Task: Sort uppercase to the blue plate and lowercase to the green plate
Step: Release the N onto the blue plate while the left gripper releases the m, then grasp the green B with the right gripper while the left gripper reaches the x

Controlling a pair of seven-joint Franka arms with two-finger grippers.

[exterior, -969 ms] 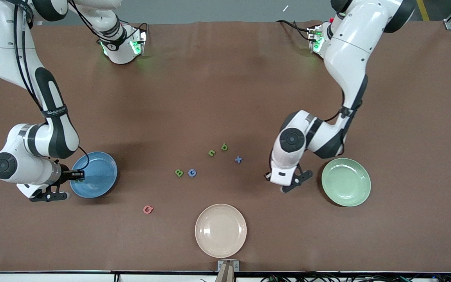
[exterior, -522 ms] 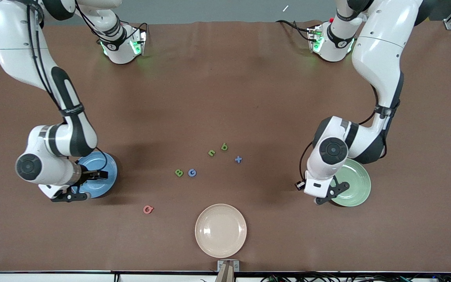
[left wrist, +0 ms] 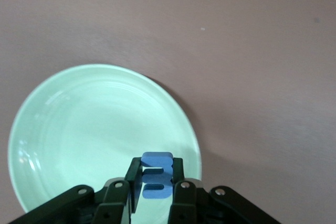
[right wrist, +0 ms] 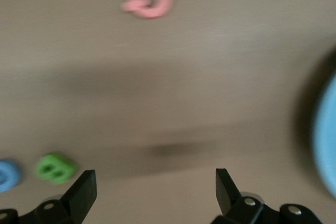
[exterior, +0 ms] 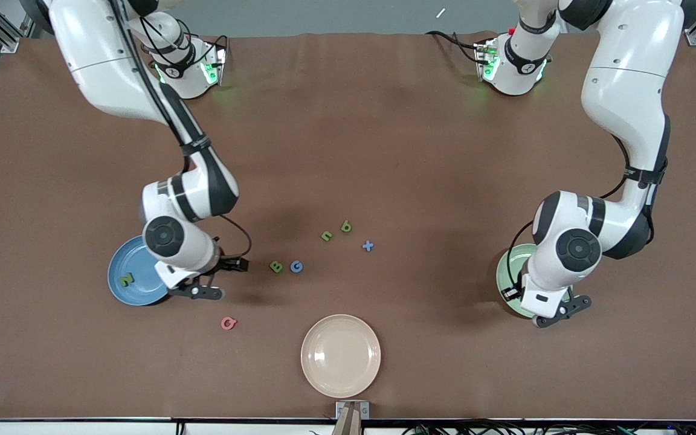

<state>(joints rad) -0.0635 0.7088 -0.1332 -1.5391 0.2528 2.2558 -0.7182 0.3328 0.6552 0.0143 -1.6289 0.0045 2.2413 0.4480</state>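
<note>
While your left pincer (left wrist: 155,192) grips the blue m (left wrist: 156,182) over the green plate (left wrist: 79,129), your right pincer (right wrist: 155,192) gapes wide beside the blue plate (exterior: 119,266), where the green Z (exterior: 125,280) lies; green B (right wrist: 55,167) near.

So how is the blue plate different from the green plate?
The blue plate has a green Z lying on it; the green plate has nothing lying on it. The left gripper, shut on a blue m, is over the green plate, while the open right gripper is off the blue plate, over the table. Both plates are round, glossy and look the same size.
</note>
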